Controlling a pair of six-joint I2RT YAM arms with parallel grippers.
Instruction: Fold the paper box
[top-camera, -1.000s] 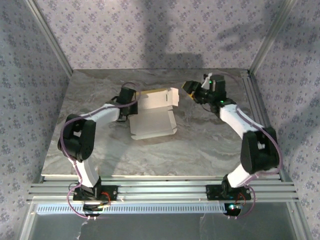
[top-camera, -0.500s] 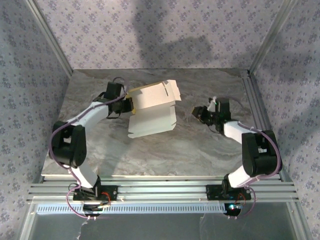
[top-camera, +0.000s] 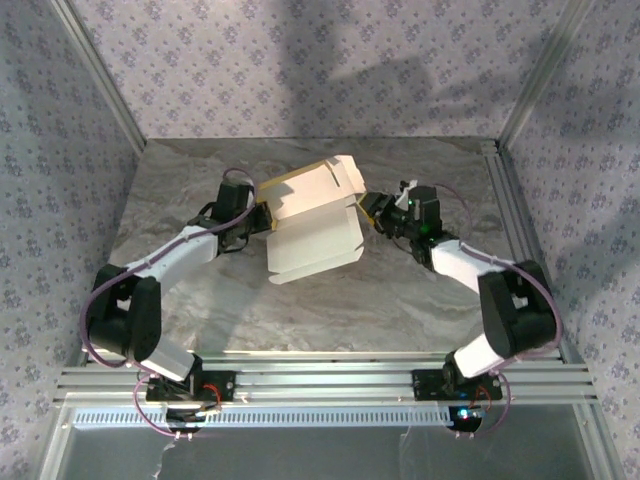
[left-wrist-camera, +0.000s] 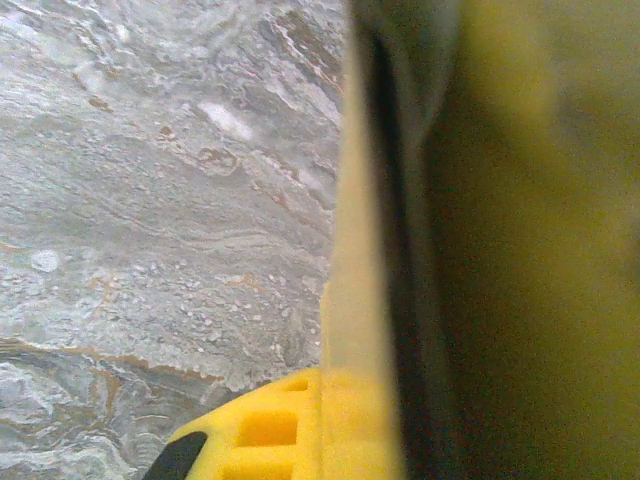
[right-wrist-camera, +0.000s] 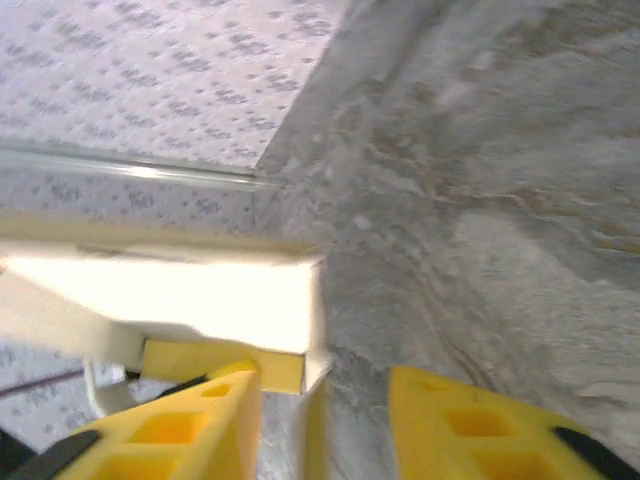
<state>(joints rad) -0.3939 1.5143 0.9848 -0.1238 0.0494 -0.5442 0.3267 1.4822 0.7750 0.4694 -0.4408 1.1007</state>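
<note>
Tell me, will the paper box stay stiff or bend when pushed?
Probably it bends: the paper box looks like thin card with open flaps. It seems light: the left gripper holds it by one edge, so a push may swing it.

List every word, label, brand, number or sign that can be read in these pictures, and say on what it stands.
None: no word, number, brand or sign can be read in any view.
The paper box: plain white and yellow, no print.
The walls: only a repeated flower pattern, no letters.
The table: marbled surface, no label.
</note>
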